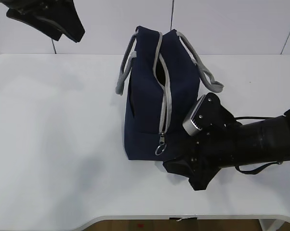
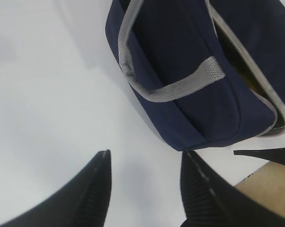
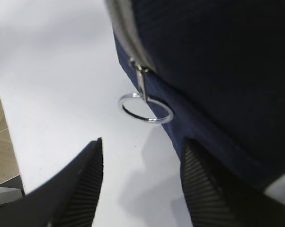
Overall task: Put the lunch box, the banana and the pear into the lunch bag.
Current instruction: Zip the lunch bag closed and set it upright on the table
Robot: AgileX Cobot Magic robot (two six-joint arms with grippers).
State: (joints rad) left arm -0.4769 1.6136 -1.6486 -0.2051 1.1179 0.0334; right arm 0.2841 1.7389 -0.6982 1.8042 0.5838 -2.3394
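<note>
Navy-blue boxy fabric lunch bag [image 1: 147,103] stands mid-table, long axis running front to back, zipper ring pull [image 3: 145,108] just ahead of the half-open, empty right gripper [image 3: 140,158]; left gripper [image 2: 145,163] likewise parted, empty.

A white table [image 1: 58,144] carries only the navy lunch bag [image 1: 150,120].

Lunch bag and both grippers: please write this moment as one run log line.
lunch bag: upright on table, zipper partly open | ring pull: free | right gripper: open, near the ring | left gripper: open, empty, raised
</note>
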